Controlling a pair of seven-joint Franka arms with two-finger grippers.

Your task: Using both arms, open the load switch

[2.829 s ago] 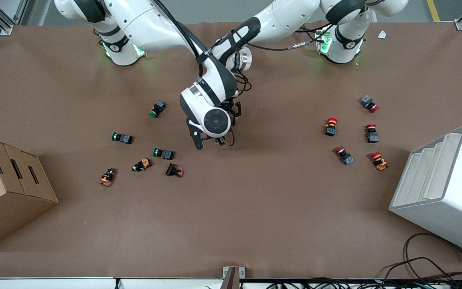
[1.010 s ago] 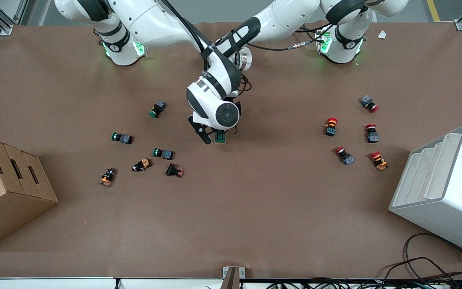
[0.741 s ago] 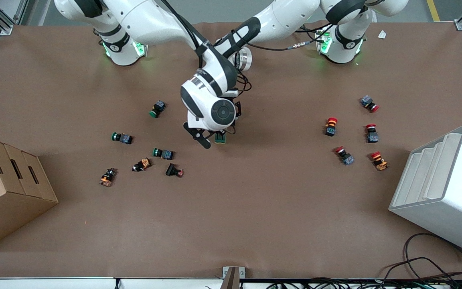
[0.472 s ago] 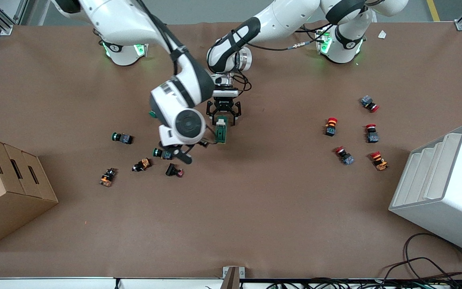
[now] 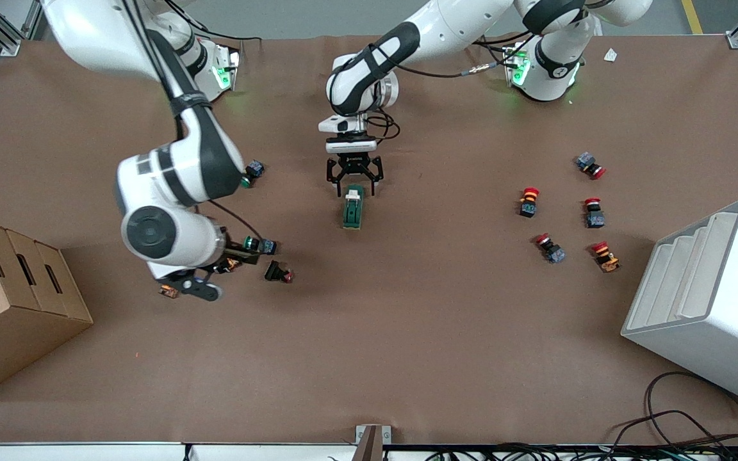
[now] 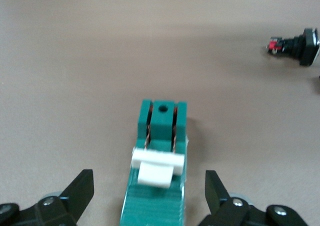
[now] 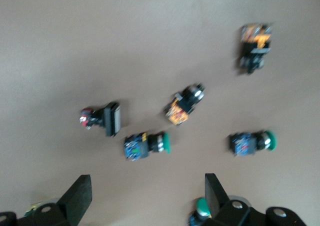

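The load switch (image 5: 352,210), a dark-green block with a white lever (image 5: 354,192), lies on the brown table near its middle. My left gripper (image 5: 353,181) is open at the switch's end that lies farther from the front camera. In the left wrist view its fingers (image 6: 82,188) stand one on each side of the load switch (image 6: 162,118), apart from it, and the white lever (image 6: 157,167) sits between them. My right gripper (image 7: 147,186) hangs open and empty over a cluster of push buttons toward the right arm's end of the table. The right wrist (image 5: 164,234) partly hides it in the front view.
Green-capped push buttons (image 5: 260,244) (image 7: 145,145), orange ones (image 7: 184,103) and a black one (image 5: 277,272) lie under the right arm. Red-capped buttons (image 5: 528,202) lie toward the left arm's end. A cardboard box (image 5: 10,294) and a white bin (image 5: 708,301) stand at the table's two ends.
The right arm has swung off the load switch to over the push-button cluster, uncovering the switch. The left gripper has stayed at the switch.
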